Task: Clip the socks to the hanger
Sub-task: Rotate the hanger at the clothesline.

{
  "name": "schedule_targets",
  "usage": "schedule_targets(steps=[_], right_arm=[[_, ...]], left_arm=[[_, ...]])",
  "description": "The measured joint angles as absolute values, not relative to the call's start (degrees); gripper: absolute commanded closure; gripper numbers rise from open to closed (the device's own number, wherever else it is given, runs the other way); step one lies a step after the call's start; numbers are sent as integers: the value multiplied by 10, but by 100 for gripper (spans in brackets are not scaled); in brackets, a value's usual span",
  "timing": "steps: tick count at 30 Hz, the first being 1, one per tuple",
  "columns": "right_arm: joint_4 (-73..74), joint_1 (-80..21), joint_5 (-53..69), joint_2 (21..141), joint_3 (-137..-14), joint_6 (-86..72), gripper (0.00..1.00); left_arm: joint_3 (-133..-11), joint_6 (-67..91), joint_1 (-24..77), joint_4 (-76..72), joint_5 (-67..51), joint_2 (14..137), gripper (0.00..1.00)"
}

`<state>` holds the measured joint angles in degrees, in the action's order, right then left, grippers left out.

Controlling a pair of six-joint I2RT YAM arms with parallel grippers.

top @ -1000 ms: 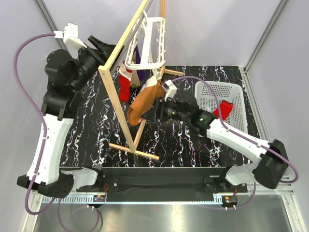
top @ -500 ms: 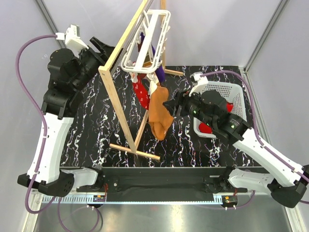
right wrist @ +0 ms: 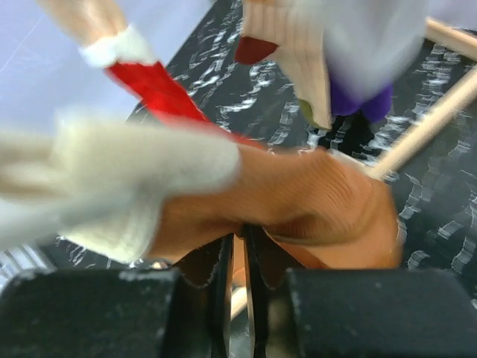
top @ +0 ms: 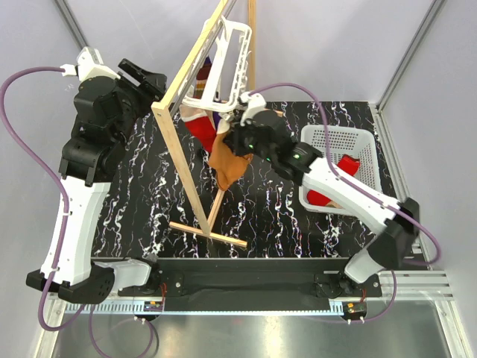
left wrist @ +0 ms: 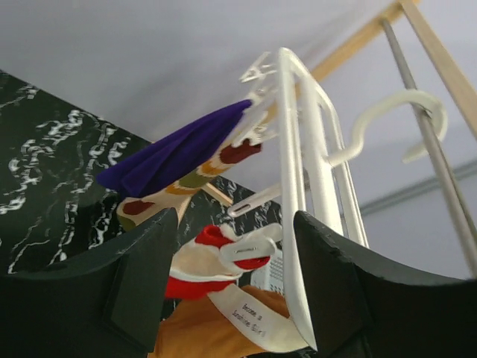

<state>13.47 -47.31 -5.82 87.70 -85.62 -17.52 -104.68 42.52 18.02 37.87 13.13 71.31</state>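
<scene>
The white hanger [top: 226, 68] hangs tilted from the wooden stand's top rail, and several socks are pegged under it. In the left wrist view I see the hanger [left wrist: 297, 149], a purple sock [left wrist: 179, 153], a red-and-cream sock [left wrist: 195, 262] and an orange sock [left wrist: 216, 328] with a cream cuff. My left gripper [left wrist: 235, 291] is open, and the hanger's edge bar runs just inside its right finger [left wrist: 335, 276]. My right gripper [right wrist: 240, 246] is pinched shut on a fold of the orange sock [right wrist: 313, 201], seen below the hanger [top: 227, 165] from above. A red sock [top: 347, 165] lies in the basket.
The tall wooden A-frame stand [top: 186, 149] rises mid-table, with its foot bar [top: 207, 233] near the front. A white perforated basket [top: 367, 142] sits at the right. Both purple cables loop outward. Grey walls enclose the black marbled table [top: 141, 201].
My right arm swung from beside the basket back up to the hanger, and its jaws closed on the orange sock. The hanger and socks swung. My left arm drew slightly back to the left.
</scene>
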Motion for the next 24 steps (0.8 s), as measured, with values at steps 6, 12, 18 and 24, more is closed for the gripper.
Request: schedule_targets(steps=[6,12,18,24], right_arm=[[100,-521,-27,966,-923,-180,79],[67,-571,-18,979,-932,-202,50],[88,-570,-27,976,-941,-205,31],[176,-570,-64,916,-915,-191,29]], left_arm=[[-1047,460,180,421,223,713,31],[-1053,480,180,446,266,713,31],[-1054,477,180,445,268,713,32],[-1059,439,180,435,224,714,35]])
